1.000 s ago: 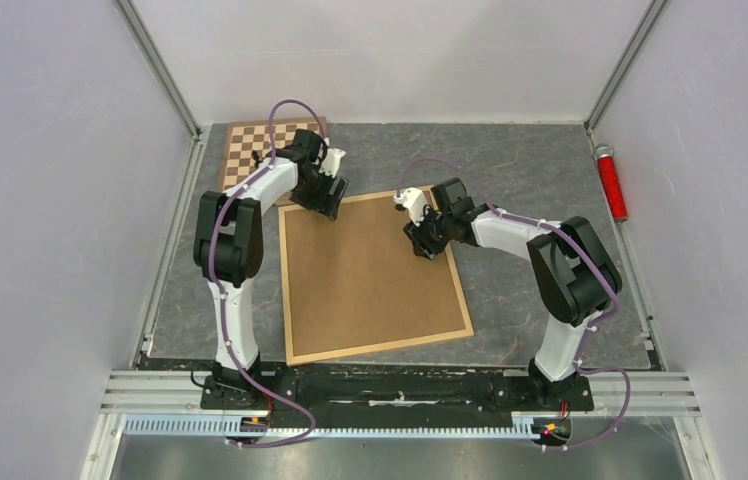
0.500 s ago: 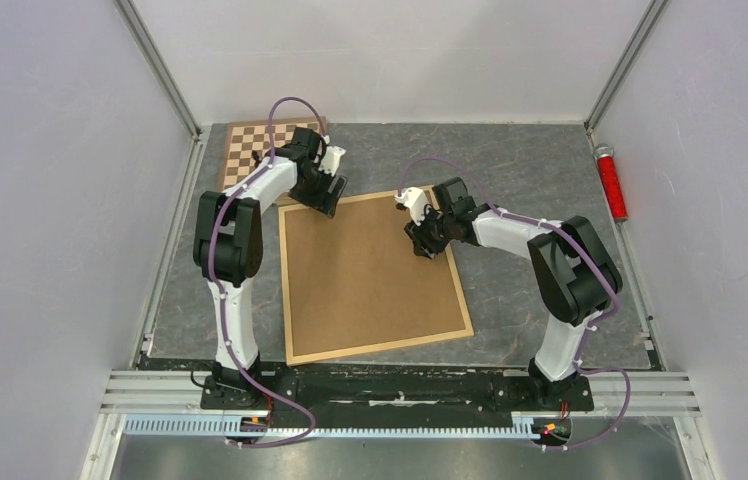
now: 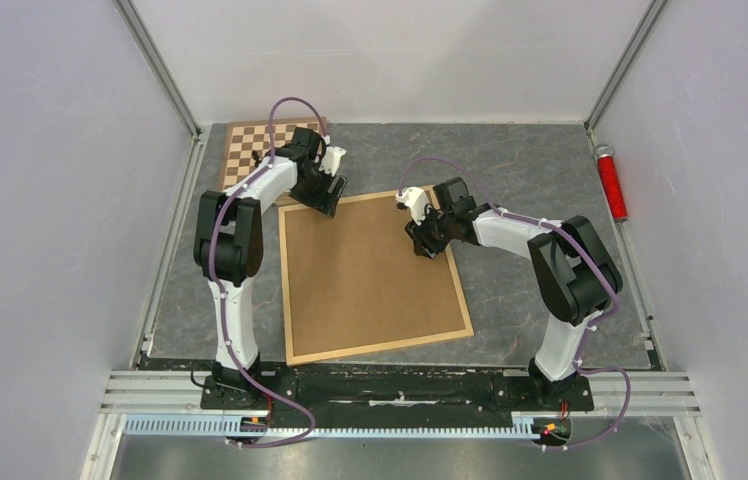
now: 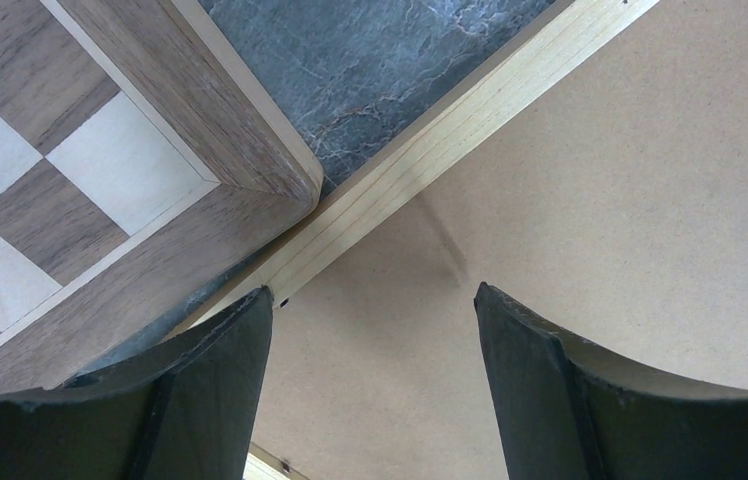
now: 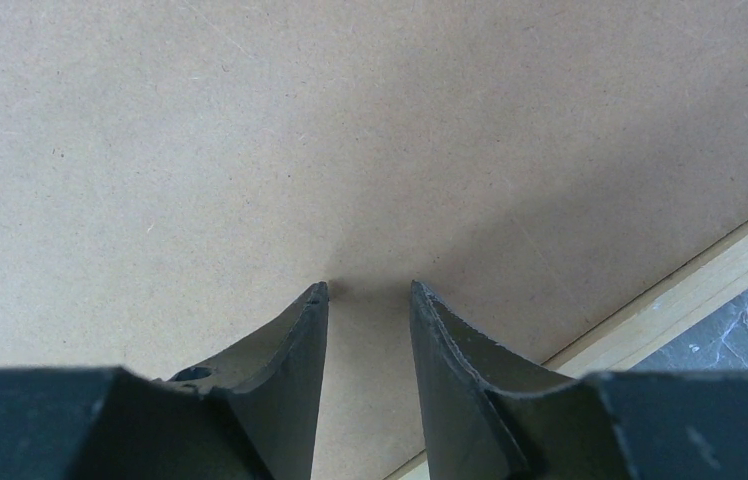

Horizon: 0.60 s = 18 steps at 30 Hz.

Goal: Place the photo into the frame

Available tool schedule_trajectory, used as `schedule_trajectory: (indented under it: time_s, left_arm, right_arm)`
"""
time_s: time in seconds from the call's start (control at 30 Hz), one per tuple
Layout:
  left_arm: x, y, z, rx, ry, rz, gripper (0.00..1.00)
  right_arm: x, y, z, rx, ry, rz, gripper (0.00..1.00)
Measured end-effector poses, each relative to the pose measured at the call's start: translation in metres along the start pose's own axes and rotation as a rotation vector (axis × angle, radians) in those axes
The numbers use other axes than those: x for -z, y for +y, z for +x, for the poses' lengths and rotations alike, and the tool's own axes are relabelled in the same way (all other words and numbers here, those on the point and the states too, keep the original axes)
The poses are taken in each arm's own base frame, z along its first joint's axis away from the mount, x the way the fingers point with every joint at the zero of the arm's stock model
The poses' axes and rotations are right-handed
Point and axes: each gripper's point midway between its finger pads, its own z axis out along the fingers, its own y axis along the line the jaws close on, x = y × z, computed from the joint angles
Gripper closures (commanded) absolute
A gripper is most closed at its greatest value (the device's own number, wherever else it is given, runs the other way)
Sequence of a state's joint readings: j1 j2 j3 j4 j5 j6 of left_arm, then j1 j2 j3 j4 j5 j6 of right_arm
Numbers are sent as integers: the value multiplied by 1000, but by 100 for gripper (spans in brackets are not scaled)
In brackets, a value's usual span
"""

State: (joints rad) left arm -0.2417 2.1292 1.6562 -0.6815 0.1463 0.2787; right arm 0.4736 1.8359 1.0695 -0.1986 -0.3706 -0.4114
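Table [image 3: 530, 160]: grey, stone-patterned top with pale walls on three sides; both arm bases sit at its near edge.
Frame [image 3: 381, 347]: light wood with a narrow border, flat on the middle of the table between the two arms and turned a little askew. Its far left corner lies under the left gripper, and its right rail runs just beside the right gripper.
Board [image 3: 370, 275]: plain brown sheet filling the frame from rail to rail, its surface bare.
Left arm [image 3: 235, 235]: white and black, reaching from its base to the frame's far left corner.
Right arm [image 3: 550, 250]: bent inward, reaching to the board's far right part.
Chessboard [image 3: 250, 150]: checkered wood in the far left corner of the table. In the left wrist view its rounded corner meets the frame's far rail; I cannot tell whether it rests on that rail.
Red cylinder [image 3: 610, 183]: lies along the table's right edge, well apart from the frame.
Left gripper [image 4: 375, 295]: jaws spread wide with nothing between them, tips over the board just inside the frame's corner.
Right gripper [image 5: 368, 288]: jaws parted by a narrow gap and gripping nothing, tips at the board's surface near the right rail; contact cannot be told.
Photo: no view shows it, so I cannot tell where it is.
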Motion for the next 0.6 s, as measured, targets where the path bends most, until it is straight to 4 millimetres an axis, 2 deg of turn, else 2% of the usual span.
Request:
schedule_trajectory:
  time_s: [0.6]
  left_arm:
    - [0,-4,-3,2,-23,33,20]
  right_arm:
    - [0,-1,0,-7,-8,-11,62]
